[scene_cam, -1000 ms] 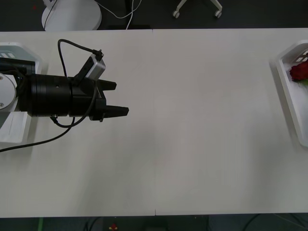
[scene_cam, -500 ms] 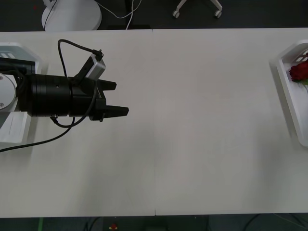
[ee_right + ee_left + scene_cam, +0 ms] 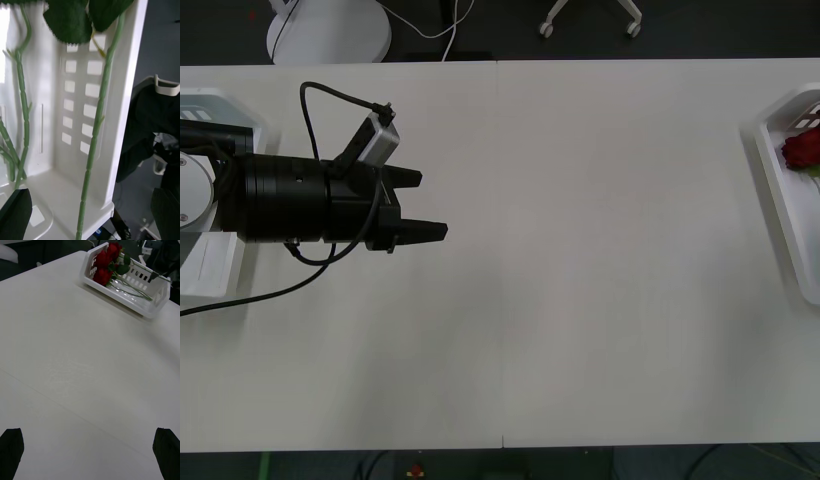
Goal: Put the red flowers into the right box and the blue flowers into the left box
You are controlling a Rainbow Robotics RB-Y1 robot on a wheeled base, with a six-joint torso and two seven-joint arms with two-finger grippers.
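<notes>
The red flowers point(image 3: 107, 263) lie in the right box point(image 3: 150, 309), their blooms at one end and their green stems point(image 3: 95, 131) along its floor. In the front view one red bloom point(image 3: 802, 148) shows in the right box point(image 3: 776, 190) at the table's right edge. My right gripper point(image 3: 90, 215) hangs open just over that box, with a stem lying below the gap. My left gripper point(image 3: 422, 206) is open and empty above bare table, left of centre. The left box point(image 3: 220, 105) sits at the far left, mostly covered by the left arm. The blue flowers are out of view.
A seam point(image 3: 499, 250) runs down the middle of the white table. Chair bases point(image 3: 590, 18) and a white stand point(image 3: 330, 35) are on the dark floor beyond the far edge. A black cable point(image 3: 315, 100) loops over the left wrist.
</notes>
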